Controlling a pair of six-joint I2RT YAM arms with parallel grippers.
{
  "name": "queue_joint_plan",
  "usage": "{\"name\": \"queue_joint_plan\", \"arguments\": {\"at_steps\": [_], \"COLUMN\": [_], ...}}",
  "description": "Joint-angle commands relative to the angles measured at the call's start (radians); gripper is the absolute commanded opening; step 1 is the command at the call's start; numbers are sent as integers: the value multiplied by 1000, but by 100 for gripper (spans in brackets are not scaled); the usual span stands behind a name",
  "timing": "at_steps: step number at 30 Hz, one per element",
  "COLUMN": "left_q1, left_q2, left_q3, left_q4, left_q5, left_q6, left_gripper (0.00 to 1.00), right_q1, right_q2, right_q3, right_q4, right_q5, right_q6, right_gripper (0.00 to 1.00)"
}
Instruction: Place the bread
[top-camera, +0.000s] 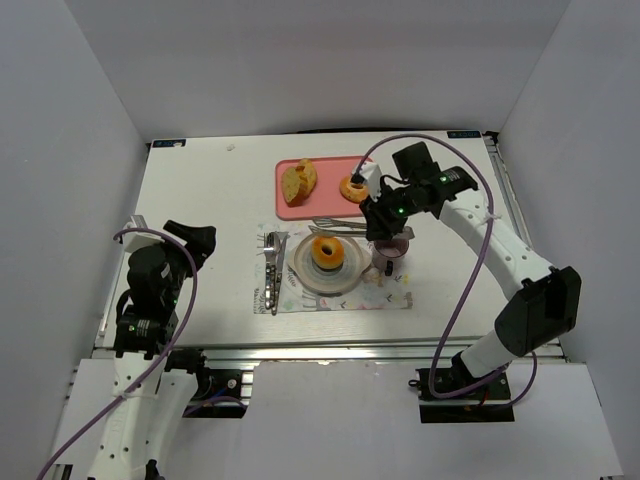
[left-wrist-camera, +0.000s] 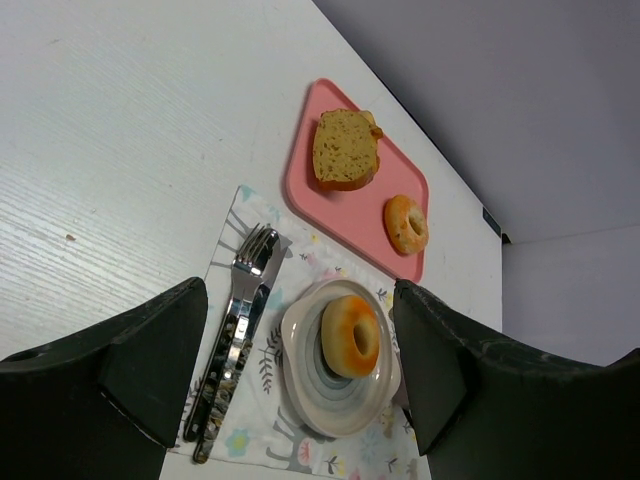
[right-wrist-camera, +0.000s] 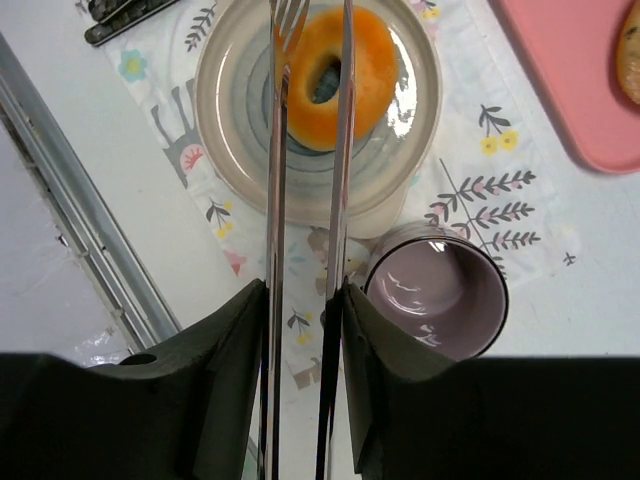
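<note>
The bread (right-wrist-camera: 372, 75) lies flat in the middle of a round pale plate (right-wrist-camera: 215, 110), its small hole facing up. The plate sits on a patterned placemat (right-wrist-camera: 470, 200) near the front of the white surface (left-wrist-camera: 120, 150).

The right fingers (right-wrist-camera: 225, 390) are drawn in narrow and clamp a pair of metal tongs (right-wrist-camera: 275, 250) between them. The two arms of the tongs run side by side with a slim gap. In the right wrist view they reach out across the plate and over the bread, one arm ending in fork-like tines. From these views I cannot tell whether the tongs touch the bread. A lilac mug (right-wrist-camera: 440, 290) stands upright on the placemat just beside the plate, on its right and close under the right fingers.

The left fingers (left-wrist-camera: 150, 370) are spread wide with nothing between them, held above the surface well to the left of the placemat. A fork (left-wrist-camera: 252, 262) lies along the left edge of the placemat, with a second piece of cutlery close beside it.

Beyond the placemat lies a pink tray (left-wrist-camera: 350, 210). It carries a brown-crusted slice of loaf (left-wrist-camera: 345, 150) at its left end and a paler ring (left-wrist-camera: 406, 224) at its right end, apart from each other.
</note>
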Motion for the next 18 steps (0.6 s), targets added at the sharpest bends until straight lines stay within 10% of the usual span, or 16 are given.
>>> {"name": "queue_joint_plan", "arguments": {"at_steps": [1,18], "left_q1": [1,1], "left_q2": [-7,4], "left_q3": [8,-2], "left_q4": [-13,10], "left_q5": [-11,-8], "left_q6": [0,-10], "left_gripper": [84,84], "right_q1": [-27,-210], "right_q2": [12,360], "right_q3": [65,386], "right_q4": [29,123], "right_q5": [5,12], "right_q6": [21,79], "right_gripper": [40,40]}}
